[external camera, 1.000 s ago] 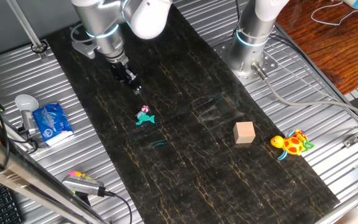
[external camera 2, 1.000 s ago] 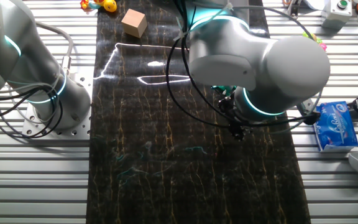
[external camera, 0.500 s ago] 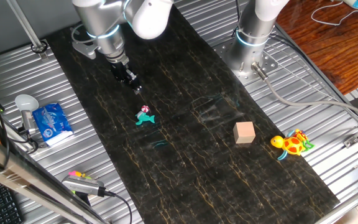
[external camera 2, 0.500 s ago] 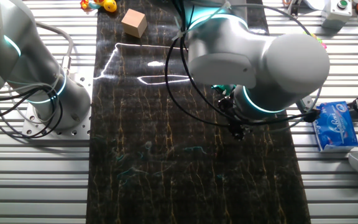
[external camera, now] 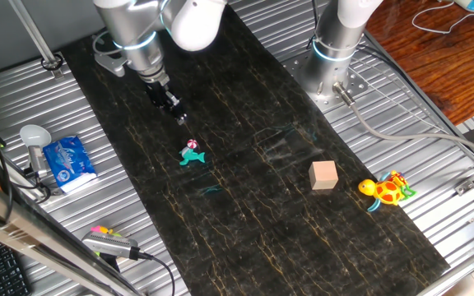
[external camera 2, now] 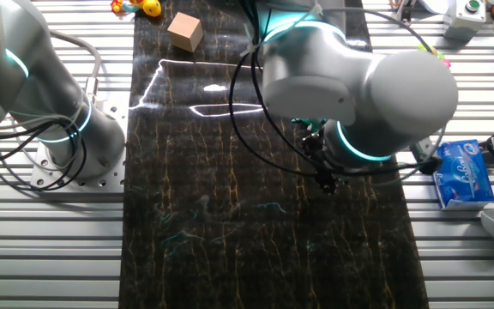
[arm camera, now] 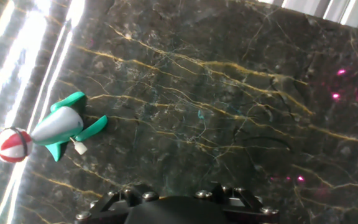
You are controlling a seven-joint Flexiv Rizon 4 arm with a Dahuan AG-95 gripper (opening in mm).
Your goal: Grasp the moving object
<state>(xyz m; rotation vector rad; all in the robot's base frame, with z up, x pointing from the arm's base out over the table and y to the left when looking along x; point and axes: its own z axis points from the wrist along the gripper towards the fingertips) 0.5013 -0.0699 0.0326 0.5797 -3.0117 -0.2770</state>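
Observation:
The moving object (external camera: pixel 192 154) is a tiny teal toy with a pink-and-white ball end, lying on the dark marble-pattern mat (external camera: pixel 245 214). In the hand view it (arm camera: pixel 58 126) lies at the left, with its ball end towards the left edge. My gripper (external camera: pixel 179 117) hangs over the mat, a short way up and left of the toy and apart from it. In the other fixed view the gripper (external camera 2: pixel 326 184) shows below the big arm body, which hides part of the toy. The hand view shows the gripper's two black fingers at the bottom edge.
A tan cube (external camera: pixel 324 174) and a yellow-orange turtle toy (external camera: pixel 388 190) lie at the right of the mat. A blue packet (external camera: pixel 68 161) and a silver spoon-like tool (external camera: pixel 33 136) lie on the ribbed metal at the left. A second arm's base (external camera: pixel 332 70) stands at the back right.

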